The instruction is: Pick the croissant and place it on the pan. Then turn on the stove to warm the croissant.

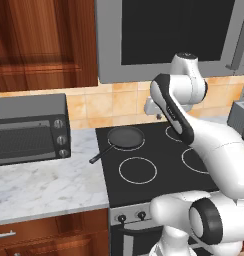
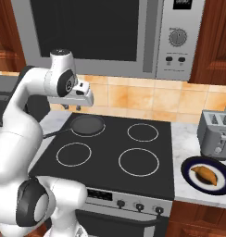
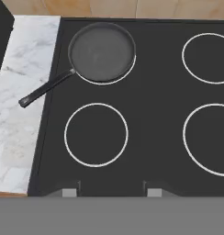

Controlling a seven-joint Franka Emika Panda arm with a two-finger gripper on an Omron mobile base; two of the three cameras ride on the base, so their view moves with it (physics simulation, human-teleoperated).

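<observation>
The croissant [image 2: 205, 174] lies on a dark plate with a white rim [image 2: 185, 171], on the marble counter right of the stove [image 2: 112, 173]. The black pan [image 2: 87, 125] sits on the stove's back left burner and is empty. Its thin handle [image 3: 45, 88] points out over the left counter. My gripper [image 2: 72, 108] hangs open off the pan's near right edge, high over the cooktop and far from the croissant. In the hand view the two fingertips [image 3: 154, 190] stand apart with nothing between them, and the pan [image 3: 102, 51] lies ahead at upper left.
A grey toaster [image 2: 216, 134] stands behind the plate. A toaster oven [image 1: 30, 130] occupies the left counter. The microwave [image 2: 94, 32] hangs above the stove. Small black knobs [image 2: 139, 206] line the silver front panel. My own arm crosses over the right burners in the left base view.
</observation>
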